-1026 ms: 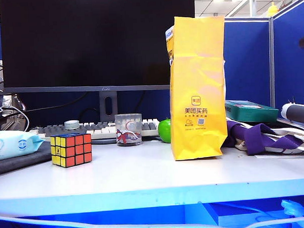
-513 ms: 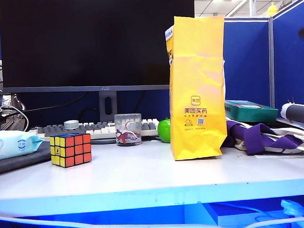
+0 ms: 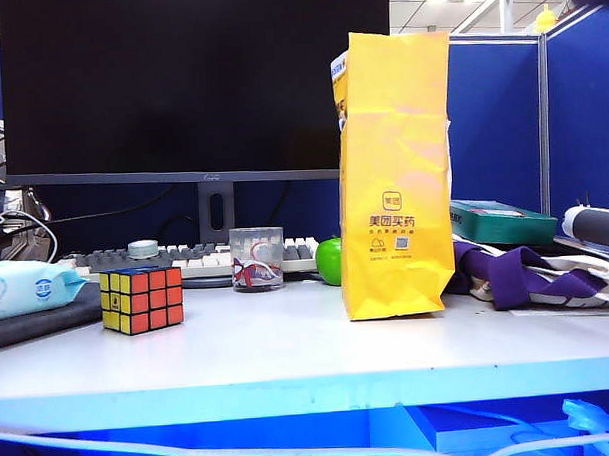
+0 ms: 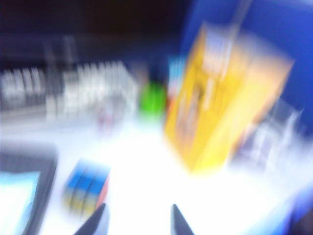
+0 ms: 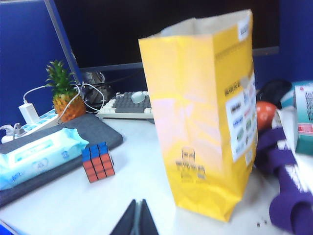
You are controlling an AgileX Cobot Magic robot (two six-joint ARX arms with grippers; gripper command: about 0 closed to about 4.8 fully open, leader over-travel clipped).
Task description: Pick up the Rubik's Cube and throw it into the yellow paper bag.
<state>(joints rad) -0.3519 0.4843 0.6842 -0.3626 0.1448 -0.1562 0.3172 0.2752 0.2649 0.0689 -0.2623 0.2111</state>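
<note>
Scene on surface (image 3: 289, 359) unchanged over last second – Rubik's Cube (image 3: 142, 300) same spot left of glass cup (image 3: 257, 259), yellow paper bag (image 3: 396, 175) upright, well apart to right. Only right arm's tip in exterior view. Left claw (image 4: 139, 220) released, tips parted, hovering near cube – view blurred. Right claw (image 5: 137, 218) clenched, empty, near bag. Pickup not yet begun. Count: one cube, one bag, one cup.
</note>
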